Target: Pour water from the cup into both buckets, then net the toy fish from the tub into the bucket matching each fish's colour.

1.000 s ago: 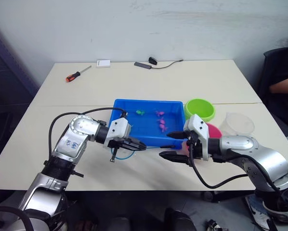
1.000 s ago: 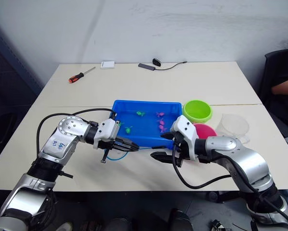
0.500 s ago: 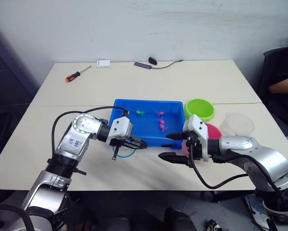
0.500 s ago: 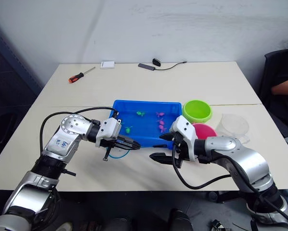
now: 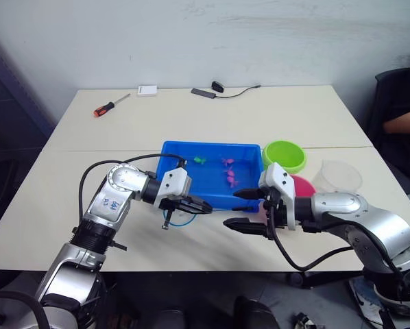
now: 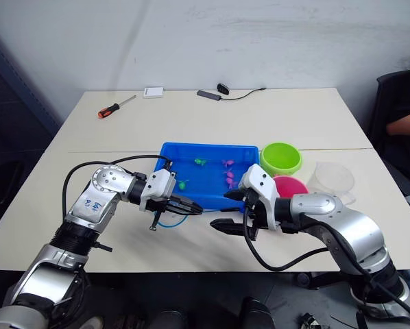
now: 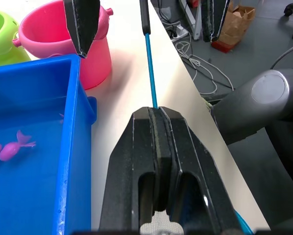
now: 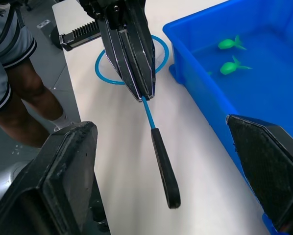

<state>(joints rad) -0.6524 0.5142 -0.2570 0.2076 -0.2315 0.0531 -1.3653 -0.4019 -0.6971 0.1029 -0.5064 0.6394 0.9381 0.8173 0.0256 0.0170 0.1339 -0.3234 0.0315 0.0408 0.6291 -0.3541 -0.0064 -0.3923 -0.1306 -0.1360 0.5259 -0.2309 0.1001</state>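
The left hand (image 5: 199,205) is clamped tight on the net (image 8: 154,128) by its thin blue stem, just in front of the tub (image 5: 177,154) on the counter (image 5: 273,116). The right hand (image 5: 240,208) gapes wide and empty, its fingers either side of the net's dark handle tip.

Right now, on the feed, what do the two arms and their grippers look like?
Both arms are silver-grey metal with rounded joints and white wrist housings, with looping black cables along them. The left arm bears blue handwritten marks near its elbow. The left gripper and right gripper each have two black wedge-shaped fingers.
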